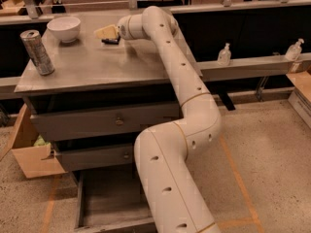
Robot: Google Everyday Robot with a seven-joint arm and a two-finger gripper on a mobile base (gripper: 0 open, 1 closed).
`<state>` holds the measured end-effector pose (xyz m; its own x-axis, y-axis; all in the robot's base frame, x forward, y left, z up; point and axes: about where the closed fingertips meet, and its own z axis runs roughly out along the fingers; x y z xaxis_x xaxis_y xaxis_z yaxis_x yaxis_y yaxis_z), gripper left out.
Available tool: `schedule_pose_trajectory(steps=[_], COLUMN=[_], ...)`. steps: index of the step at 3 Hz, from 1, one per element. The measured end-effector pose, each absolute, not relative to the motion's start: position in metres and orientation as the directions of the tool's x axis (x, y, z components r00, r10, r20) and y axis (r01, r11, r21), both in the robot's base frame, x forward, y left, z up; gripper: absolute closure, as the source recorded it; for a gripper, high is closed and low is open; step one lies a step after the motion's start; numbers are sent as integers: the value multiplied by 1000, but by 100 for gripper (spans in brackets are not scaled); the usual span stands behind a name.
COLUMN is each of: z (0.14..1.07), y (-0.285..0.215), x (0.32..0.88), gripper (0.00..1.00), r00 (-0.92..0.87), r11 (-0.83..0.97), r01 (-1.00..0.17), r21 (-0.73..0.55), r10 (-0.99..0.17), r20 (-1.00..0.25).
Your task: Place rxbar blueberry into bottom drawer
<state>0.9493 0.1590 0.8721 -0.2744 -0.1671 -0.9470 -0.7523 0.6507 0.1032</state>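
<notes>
Claw hovers right over the bar at the counter's 12 o'clock edge, we judge to grab it; we cannot tell if it's apart or clamped. Bar lies flat on the counter. Drawer at 6 o'clock stands pulled out to receive it. Can and bowl sit off at 10 o'clock.

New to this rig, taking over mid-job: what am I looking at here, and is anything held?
One camera looks down along a white jointed robot arm. Its gripper is at the far side of the grey cabinet top, right over the rxbar blueberry, a small dark bar. It does not grip the bar; whether it is open or closed cannot be told. A white bowl and a silver can also stand on top. Below, the bottom drawer is pulled open.
</notes>
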Motion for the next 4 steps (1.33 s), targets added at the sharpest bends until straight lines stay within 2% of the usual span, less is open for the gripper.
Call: schedule_pose_trajectory(steps=[1, 2, 4], z=[870, 819, 824], y=[162, 164, 165], x=[948, 931, 926], gripper=[0, 0, 0], r00=[-257, -333, -355], r11=[670, 683, 681], r01=[-739, -724, -725], r21=[74, 94, 105], r10=[-178, -227, -239], r20=[-950, -915, -904])
